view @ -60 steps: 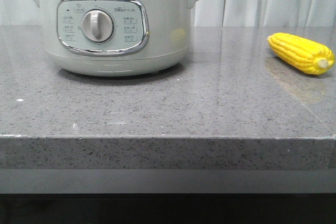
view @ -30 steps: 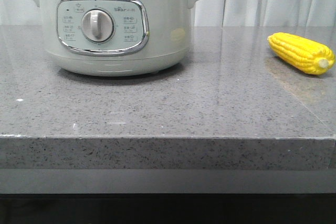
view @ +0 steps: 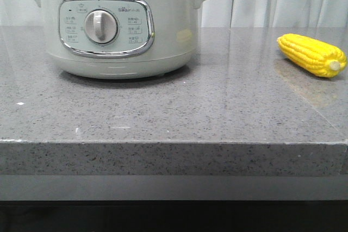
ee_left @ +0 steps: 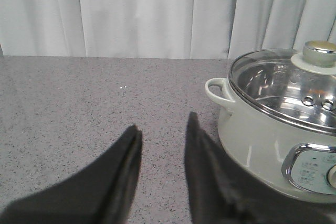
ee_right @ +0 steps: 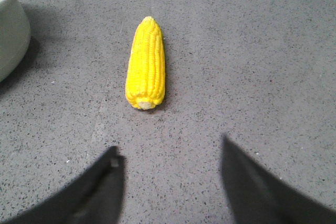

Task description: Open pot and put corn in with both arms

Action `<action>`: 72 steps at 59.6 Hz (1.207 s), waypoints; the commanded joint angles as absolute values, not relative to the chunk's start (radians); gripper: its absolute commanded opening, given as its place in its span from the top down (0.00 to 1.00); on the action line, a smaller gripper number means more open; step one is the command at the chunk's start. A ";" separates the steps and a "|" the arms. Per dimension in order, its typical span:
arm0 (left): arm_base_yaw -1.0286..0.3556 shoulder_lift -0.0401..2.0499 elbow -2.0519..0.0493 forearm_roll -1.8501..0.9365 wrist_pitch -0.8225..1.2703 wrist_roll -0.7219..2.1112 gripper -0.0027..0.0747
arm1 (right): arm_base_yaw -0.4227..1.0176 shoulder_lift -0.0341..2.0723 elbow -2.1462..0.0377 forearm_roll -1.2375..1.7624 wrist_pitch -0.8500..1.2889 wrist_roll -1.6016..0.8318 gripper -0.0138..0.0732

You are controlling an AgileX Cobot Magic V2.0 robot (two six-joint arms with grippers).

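The pale mint-green pot stands at the back left of the grey stone counter, its control panel and white dial facing me. Its glass lid with a steel rim and round knob is on. The yellow corn lies on the counter at the right, pale stub end towards me. My left gripper is open and empty above the counter, well short of the pot and higher than its side handle. My right gripper is about half open and empty, a short way from the corn's stub end. Neither gripper shows in the front view.
The counter's front edge runs across the lower front view. White curtains hang behind the counter. A bit of the pot's side shows at the edge of the right wrist view.
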State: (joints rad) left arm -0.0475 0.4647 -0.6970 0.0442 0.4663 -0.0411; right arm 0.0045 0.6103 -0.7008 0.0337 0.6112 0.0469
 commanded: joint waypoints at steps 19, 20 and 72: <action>-0.062 0.492 -0.729 -0.040 0.339 -0.041 0.30 | -0.002 0.620 -0.734 0.024 0.547 0.037 0.12; -0.066 0.499 -0.729 -0.040 0.331 -0.041 0.30 | -0.002 0.620 -0.734 0.024 0.547 0.037 0.12; -0.512 1.117 -1.062 -0.047 0.047 -0.041 0.30 | -0.002 0.620 -0.734 0.024 0.543 0.037 0.12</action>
